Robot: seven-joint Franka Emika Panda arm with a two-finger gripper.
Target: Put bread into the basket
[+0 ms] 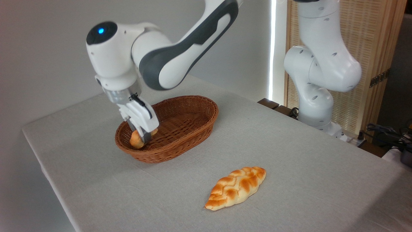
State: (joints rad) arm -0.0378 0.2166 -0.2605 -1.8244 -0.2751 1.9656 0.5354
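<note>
Loaf (236, 188) nearest: braided, leaf-shaped, flat on the grey-clothed table (289, 154), well apart from everything else and, by the look of the task, best left alone.

Farther back, found the basket (193, 138), oval brown wicker. Inside its left end, found the gripper (141, 138), pinching the bread (135, 140), a small golden bun, between two fingers (147, 133). Hung low within the rim, close to the near-left wall; could not tell whether touching the woven floor or just above it.

Judged the step in hand as the release. Called for:
- easing down the last bit, to keep the bread from dropping and rolling;
- spreading the fingers only wide enough to free it, without pressing on the wall;
- rising straight up afterwards, to avoid dragging the bread along or catching the rim.

Worth minding: the closeness to the wall, and the risk of tipping or sliding a light basket with any sideways nudge.

Behind, saw the white arm (180, 48) arching back to its base at far right, before a slatted screen (373, 42).

Counted: one small bun, one braided loaf, one basket, one arm with one gripper.
</note>
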